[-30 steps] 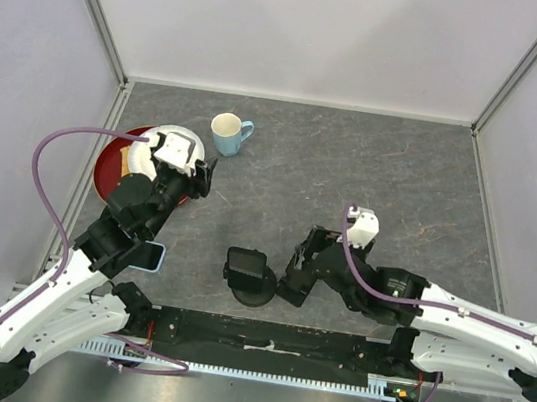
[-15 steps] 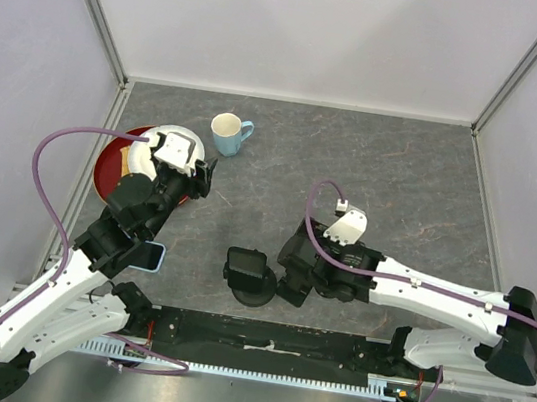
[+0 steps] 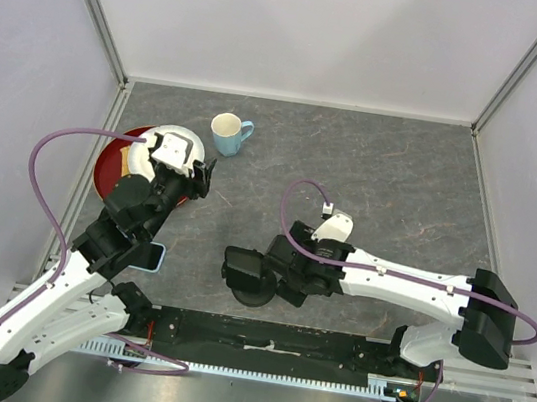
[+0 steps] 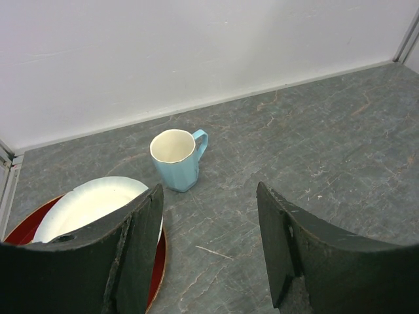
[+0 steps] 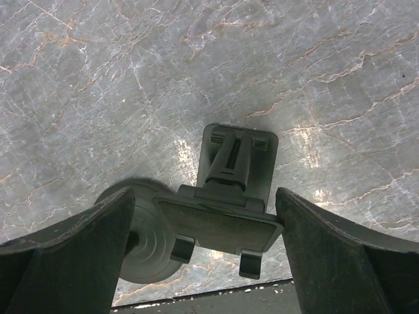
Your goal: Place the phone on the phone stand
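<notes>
The black phone stand sits near the table's front edge, its empty cradle tilted up on a rectangular base. My right gripper is open wide with a finger on each side of the cradle; the right finger is close to or touching the cradle's edge. The phone, with a light blue rim, lies flat at the front left, partly hidden under my left arm. Farther back, my left gripper hovers open and empty beside the plates.
A light blue mug stands at the back left. A white plate lies on a red plate by the left wall. Walls close the table on three sides.
My right arm has lowered and turned its hand, bringing its open fingers around the stand's cradle. The left arm, phone and stand have not moved.
</notes>
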`<state>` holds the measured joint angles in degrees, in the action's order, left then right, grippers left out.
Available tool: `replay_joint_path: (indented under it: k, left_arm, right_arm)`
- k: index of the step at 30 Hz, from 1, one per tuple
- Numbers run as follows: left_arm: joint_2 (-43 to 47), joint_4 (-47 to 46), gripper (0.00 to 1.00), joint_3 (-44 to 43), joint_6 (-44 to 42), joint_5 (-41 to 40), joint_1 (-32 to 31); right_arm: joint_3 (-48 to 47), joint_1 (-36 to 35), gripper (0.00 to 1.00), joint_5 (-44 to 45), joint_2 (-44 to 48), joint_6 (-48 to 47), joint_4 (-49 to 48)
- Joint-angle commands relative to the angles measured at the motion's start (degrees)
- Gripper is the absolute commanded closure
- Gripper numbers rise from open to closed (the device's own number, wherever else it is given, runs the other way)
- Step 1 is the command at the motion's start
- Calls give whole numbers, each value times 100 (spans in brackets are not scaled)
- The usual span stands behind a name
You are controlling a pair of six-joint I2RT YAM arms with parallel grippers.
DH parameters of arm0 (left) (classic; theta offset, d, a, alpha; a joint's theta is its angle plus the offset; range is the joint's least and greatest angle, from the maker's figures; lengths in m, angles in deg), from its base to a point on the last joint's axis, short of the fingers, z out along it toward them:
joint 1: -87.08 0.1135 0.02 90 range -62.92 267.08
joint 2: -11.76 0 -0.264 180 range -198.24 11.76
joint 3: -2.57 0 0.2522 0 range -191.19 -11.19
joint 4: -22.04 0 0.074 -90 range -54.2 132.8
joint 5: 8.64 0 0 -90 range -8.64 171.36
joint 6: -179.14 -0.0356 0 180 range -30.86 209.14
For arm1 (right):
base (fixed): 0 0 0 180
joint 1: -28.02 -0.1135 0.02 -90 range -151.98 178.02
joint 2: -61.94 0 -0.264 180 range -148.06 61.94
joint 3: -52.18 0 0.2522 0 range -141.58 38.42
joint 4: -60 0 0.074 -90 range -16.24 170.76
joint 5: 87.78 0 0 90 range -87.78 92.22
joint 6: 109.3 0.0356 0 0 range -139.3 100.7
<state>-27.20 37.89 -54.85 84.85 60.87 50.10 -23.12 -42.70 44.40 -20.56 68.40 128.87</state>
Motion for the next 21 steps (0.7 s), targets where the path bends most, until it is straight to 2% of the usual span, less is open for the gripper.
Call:
replay_joint_path:
  k: [1,5,8,11,14,17,18,20,21]
  left_arm:
    - [55,-103,35,-152,210,-43,6]
    - [20,-95,35,-152,218,-51,6]
    - [11,-94,35,-161,219,-34,6]
    - [3,-103,35,-143,210,-34,6]
    - [-24,-86,36,-160,227,1,6]
    - [-33,-86,36,-161,210,-25,6]
    - [-33,-94,36,-152,210,-34,6]
    - [-59,-94,36,-152,210,-34,6]
    - [-59,-77,36,-169,218,-25,6]
  right_arm:
    - [-218,-12,8,-43,-143,247,149]
    - [-113,-12,21,10,-196,256,175]
    - [71,-3,26,37,-153,300,175]
    - [177,-12,38,72,-56,265,167]
    - [282,-3,44,203,67,125,149]
    - [432,-3,60,379,251,-130,105]
    - [493,-3,71,423,313,-200,79]
    - [704,-12,79,528,567,-481,-70]
    - [800,-12,89,555,673,-569,-158]
